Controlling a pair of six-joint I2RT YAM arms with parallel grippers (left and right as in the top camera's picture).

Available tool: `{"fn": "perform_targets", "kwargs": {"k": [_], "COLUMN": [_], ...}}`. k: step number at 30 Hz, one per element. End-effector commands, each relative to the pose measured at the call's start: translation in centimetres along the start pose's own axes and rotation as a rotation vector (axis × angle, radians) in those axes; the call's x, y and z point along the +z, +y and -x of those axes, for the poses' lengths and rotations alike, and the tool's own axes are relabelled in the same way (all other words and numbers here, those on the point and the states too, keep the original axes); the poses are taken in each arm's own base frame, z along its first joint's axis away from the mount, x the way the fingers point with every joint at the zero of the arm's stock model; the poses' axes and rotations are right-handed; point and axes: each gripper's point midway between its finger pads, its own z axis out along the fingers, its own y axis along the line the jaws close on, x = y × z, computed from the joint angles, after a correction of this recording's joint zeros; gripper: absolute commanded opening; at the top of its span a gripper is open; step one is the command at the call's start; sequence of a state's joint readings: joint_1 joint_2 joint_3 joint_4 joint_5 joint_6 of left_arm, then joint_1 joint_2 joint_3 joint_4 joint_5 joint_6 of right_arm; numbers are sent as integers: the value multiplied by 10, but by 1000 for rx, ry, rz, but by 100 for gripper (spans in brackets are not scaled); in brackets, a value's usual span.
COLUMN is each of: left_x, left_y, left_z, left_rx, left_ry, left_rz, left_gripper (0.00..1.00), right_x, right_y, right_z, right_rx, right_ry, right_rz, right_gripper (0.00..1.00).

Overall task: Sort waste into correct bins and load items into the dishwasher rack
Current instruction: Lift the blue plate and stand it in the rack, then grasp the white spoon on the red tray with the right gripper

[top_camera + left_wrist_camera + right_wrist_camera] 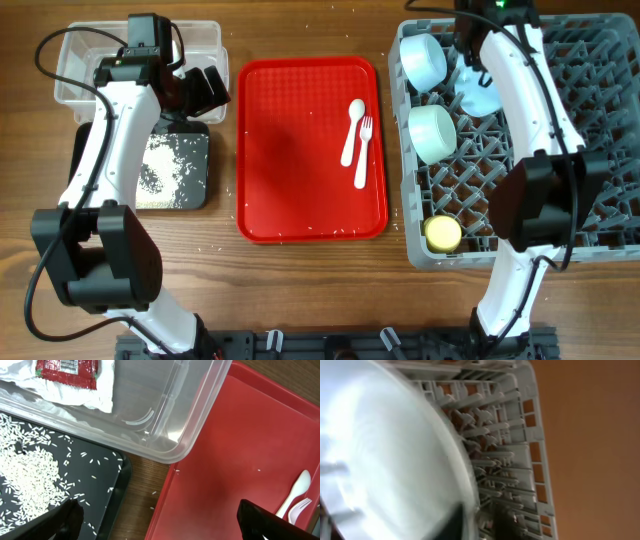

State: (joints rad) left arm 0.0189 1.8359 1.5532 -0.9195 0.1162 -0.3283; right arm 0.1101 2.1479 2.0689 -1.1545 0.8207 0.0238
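Note:
My left gripper (205,90) is open and empty, hovering by the right end of the clear tub (70,60); in the left wrist view (160,527) its fingers are wide apart. The tub (190,415) holds the white napkin (102,395) and red wrapper (67,370). The black tray (195,150) holds rice grains (25,485). The white spoon (353,122) and fork (363,152) lie on the red tray (300,150). My right gripper (468,48) is shut on the rim of the pale blue plate (385,450), held on edge in the rack (580,120).
Two pale blue bowls (422,60) (433,132) and a yellow cup (443,234) sit in the rack's left side. Loose rice grains lie on the wood between the black tray and the red tray (225,460). The rack's pegs (490,445) stand close to the plate.

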Motion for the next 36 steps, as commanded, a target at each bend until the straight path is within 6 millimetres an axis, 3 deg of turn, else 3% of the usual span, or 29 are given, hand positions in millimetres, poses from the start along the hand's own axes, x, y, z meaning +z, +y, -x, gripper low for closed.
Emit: {"fn": "perform_targets", "kwargs": {"k": [1, 3, 6, 8, 9, 10, 11, 12, 14, 17, 19, 21, 24, 29, 36], "left_x": [-11, -11, -11, -11, -11, -11, -11, -11, -11, -11, -11, -11, -11, -11, -11], "left_y": [-1, -1, -1, -1, -1, -1, -1, -1, -1, -1, -1, -1, -1, -1, -1], "left_z": [7, 7, 7, 7, 7, 7, 7, 7, 7, 7, 7, 7, 7, 7, 7], "left_rx": [0, -1, -1, -1, 0, -1, -1, -1, -1, 0, 0, -1, -1, -1, -1], "left_ry": [-35, -35, -35, -35, -35, -35, -35, -36, -35, -35, -35, -35, -36, -36, -35], "left_rz": [-3, -3, -3, -3, -3, -3, -3, -3, -3, -3, -3, -3, -3, -3, -3], "left_gripper": [100, 100, 100, 100, 100, 100, 100, 100, 100, 100, 100, 100, 100, 100, 100], "right_x": [0, -7, -43, -89, -142, -181, -209, -221, -216, -210, -218, -224, -196, -136, -111], "right_y": [37, 43, 27, 32, 46, 55, 64, 75, 106, 183, 213, 228, 249, 300, 323], "right_z": [1, 2, 17, 25, 31, 33, 38, 45, 46, 21, 8, -5, -36, -89, -105], "right_rx": [3, 11, 73, 108, 114, 96, 89, 129, 198, 180, 138, 128, 165, 72, 42], "right_ry": [3, -5, -85, -164, -249, -302, -348, -340, -252, -80, -48, -8, 113, 338, 390], "right_rz": [195, 259, 359, 591, 872, 1075, 1233, 1312, 1296, 1192, 1172, 1140, 933, 791, 752], "right_gripper": [88, 100, 100, 100, 100, 100, 100, 96, 89, 88, 88, 82, 81, 80, 74]}}
